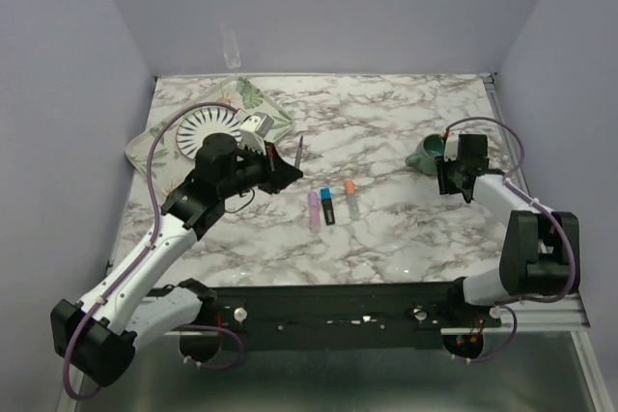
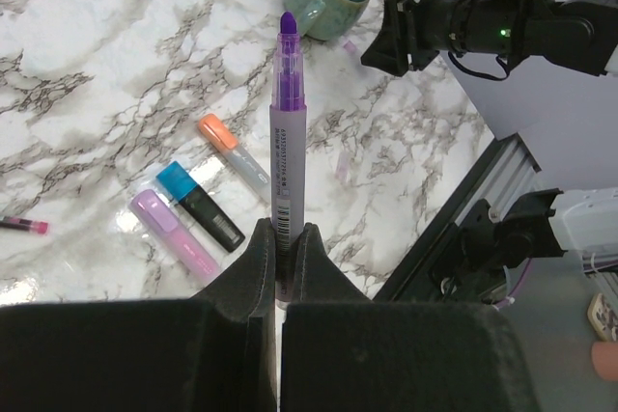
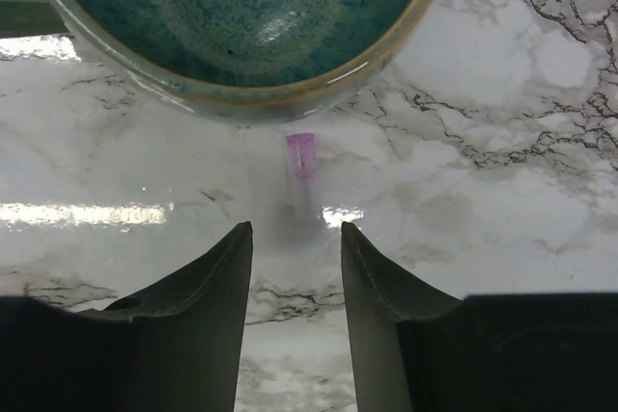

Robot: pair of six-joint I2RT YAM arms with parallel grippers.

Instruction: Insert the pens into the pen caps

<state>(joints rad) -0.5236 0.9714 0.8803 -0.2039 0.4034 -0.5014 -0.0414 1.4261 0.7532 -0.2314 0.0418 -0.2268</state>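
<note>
One purple pen (image 2: 287, 142) points tip-outward from the left hand (image 2: 285, 236).

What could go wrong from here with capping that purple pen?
1. The cap lies close against the mug; the open right end effector may bump the mug or knock the cap away as it comes down.
2. The left end effector grips the pen only near its bottom end, so the pen might tilt or slip when the cap is pushed on.
</note>
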